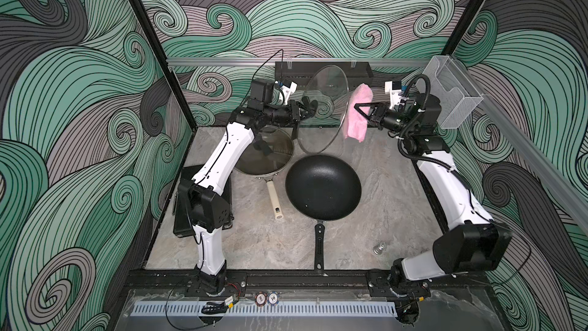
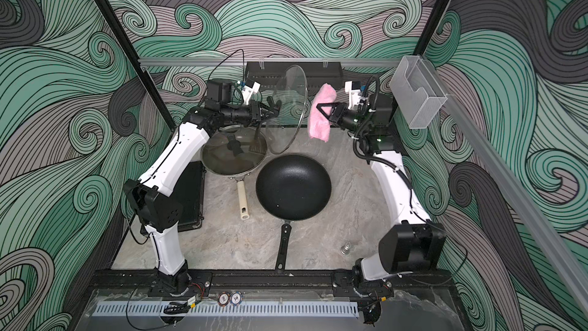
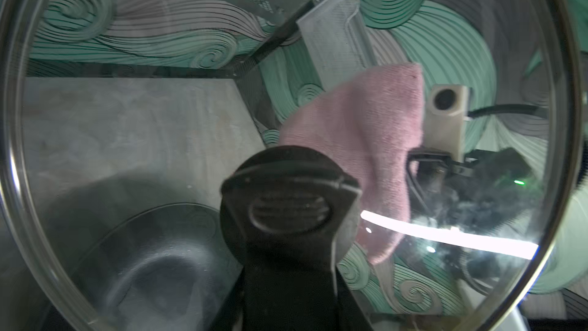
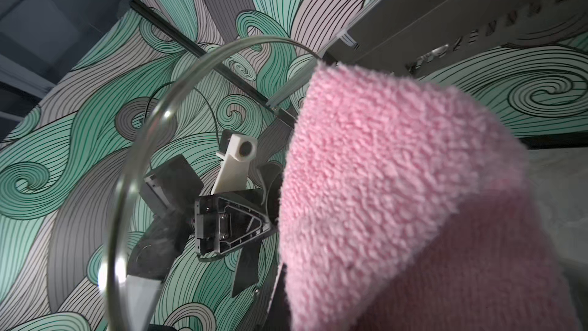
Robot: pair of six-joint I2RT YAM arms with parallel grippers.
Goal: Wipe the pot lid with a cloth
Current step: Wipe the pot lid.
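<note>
Cloth [image 1: 354, 128], pink and terry-like, hung in both top views from the right gripper [image 1: 358, 107], whose jaws were clamped on its middle, one end standing above them and the other drooping below. It sat on the gripper's left, between the jaws and the right rim of the glass pot lid [image 1: 321, 113], which stood nearly on edge in the air over the far part of the table [image 1: 381, 192]. Whether cloth and glass touched could not be told. The left gripper [image 1: 310, 108] was closed on the lid from the left, and a black pan [image 1: 323, 187] lay open on the table nearer. In the left wrist view the lid [image 3: 127, 122] filled the frame, its black handle [image 3: 289, 199] in front and the cloth [image 3: 359, 154] seen through the glass. In the right wrist view the cloth [image 4: 397, 202] hid its own gripper's jaws, with the lid's rim [image 4: 143, 141] and the left gripper [image 4: 251, 227] beyond.
</note>
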